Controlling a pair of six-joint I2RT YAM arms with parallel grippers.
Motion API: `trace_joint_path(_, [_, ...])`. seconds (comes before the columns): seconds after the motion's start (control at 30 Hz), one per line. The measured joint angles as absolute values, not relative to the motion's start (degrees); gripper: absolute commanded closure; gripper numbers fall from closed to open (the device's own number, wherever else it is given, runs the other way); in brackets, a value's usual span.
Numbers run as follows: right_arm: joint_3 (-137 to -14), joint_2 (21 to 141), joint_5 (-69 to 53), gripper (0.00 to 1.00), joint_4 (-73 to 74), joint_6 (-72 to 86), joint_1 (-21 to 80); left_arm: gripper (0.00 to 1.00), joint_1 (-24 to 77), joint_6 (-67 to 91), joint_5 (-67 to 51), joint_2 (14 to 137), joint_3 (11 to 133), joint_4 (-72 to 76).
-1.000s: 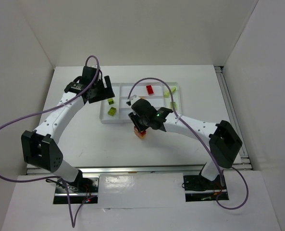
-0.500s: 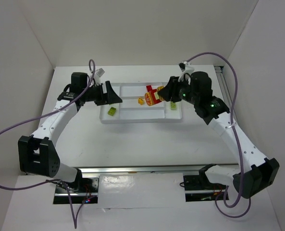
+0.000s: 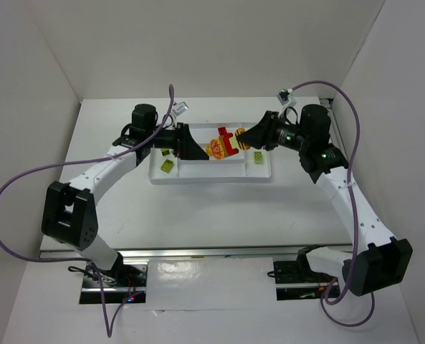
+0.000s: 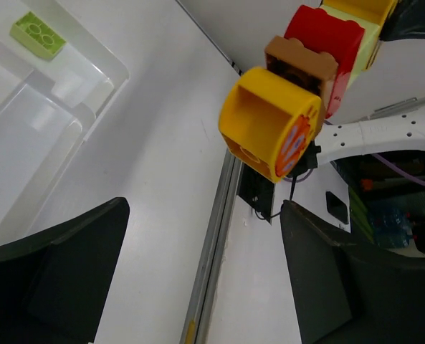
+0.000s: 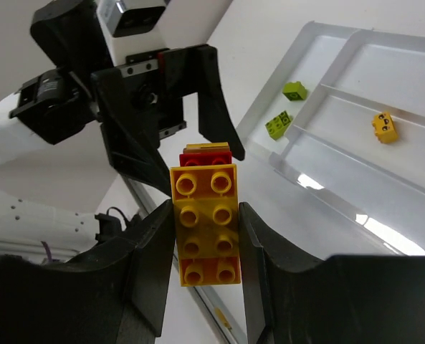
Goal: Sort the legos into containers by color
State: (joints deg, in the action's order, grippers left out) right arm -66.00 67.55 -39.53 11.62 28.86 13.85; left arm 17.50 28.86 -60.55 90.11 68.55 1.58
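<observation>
My right gripper (image 3: 254, 137) is shut on the stacked orange-red block (image 3: 225, 143) and holds it in the air above the white divided tray (image 3: 198, 177). In the right wrist view the block (image 5: 205, 215) sits between my fingers (image 5: 151, 258), studs facing the camera. My left gripper (image 3: 189, 147) is open and empty, pointing at the block's far end. In the left wrist view the block (image 4: 284, 115) hangs just ahead of the open gripper (image 4: 203, 215). Green bricks (image 3: 167, 165) (image 3: 165, 151) lie in the tray's left compartment, another (image 3: 258, 158) at its right.
In the right wrist view a small yellow brick (image 5: 385, 127) lies in a middle compartment and two green bricks (image 5: 278, 125) (image 5: 294, 90) in the end one. White walls enclose the table on three sides. A metal rail (image 3: 198, 251) runs along the near edge.
My right gripper lifted the stacked block from the table in front of the tray and swung it up over the tray. My left gripper turned right toward the block.
</observation>
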Motion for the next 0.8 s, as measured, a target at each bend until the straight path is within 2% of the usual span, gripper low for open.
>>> trace_joint_path(0.5, [-65.98,67.55,-45.87,0.71,9.3,31.51,13.61,0.01,20.34,30.96,-67.96,92.73,69.49,12.32])
trace_joint_path(0.73, [-65.45,67.64,-47.79,0.71,8.05,32.49,13.61,0.2,20.56,35.38,-70.43,92.71,69.58,18.94])
trace_joint_path(0.8, [-65.39,67.75,-47.9,0.71,8.05,32.56,13.61,0.21,20.58,38.13,-71.31,92.71,69.58,22.68])
